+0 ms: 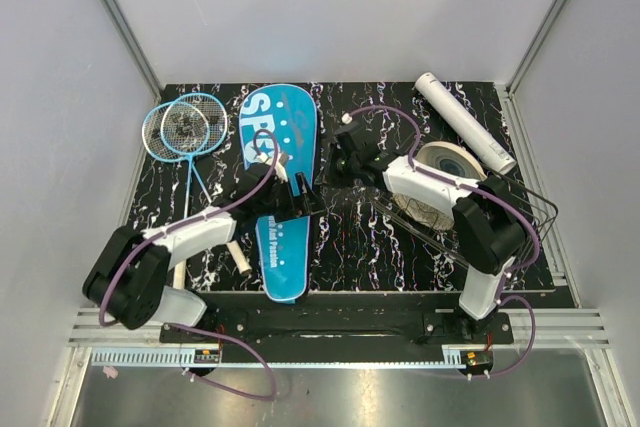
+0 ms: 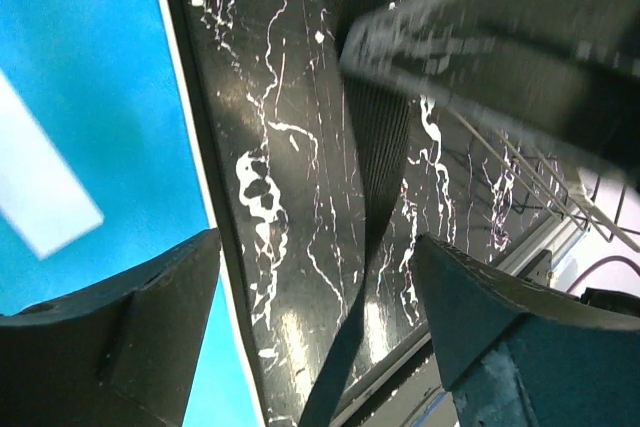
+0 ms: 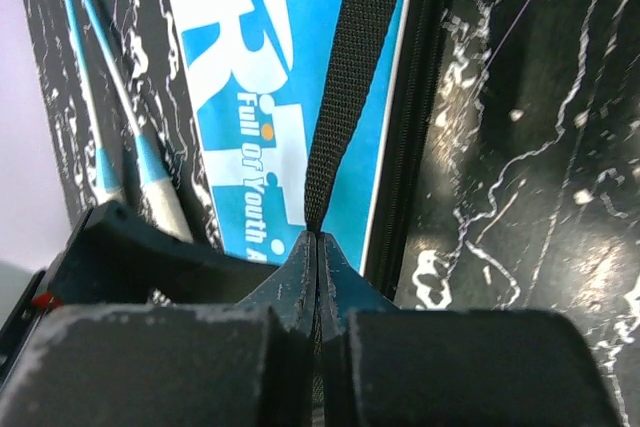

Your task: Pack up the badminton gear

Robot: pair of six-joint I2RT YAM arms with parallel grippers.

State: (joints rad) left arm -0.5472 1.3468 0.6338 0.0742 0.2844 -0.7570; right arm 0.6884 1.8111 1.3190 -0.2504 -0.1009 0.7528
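This is a robotics lab test cell, not a lived-in room. Plain pale panel walls [image 1: 330, 7] close in three sides, joined at the corners by bare aluminium framing posts [image 1: 120, 22]. Inside lies a black marble-patterned surface [image 1: 360, 247]. Two robot arms, the left arm [image 1: 150, 267] and the right arm [image 1: 480, 237], are bolted to a black mounting bar [image 1: 330, 325] at its near edge, trailing exposed purple cables [image 1: 235, 362] over a sheet-metal floor [image 1: 350, 397].
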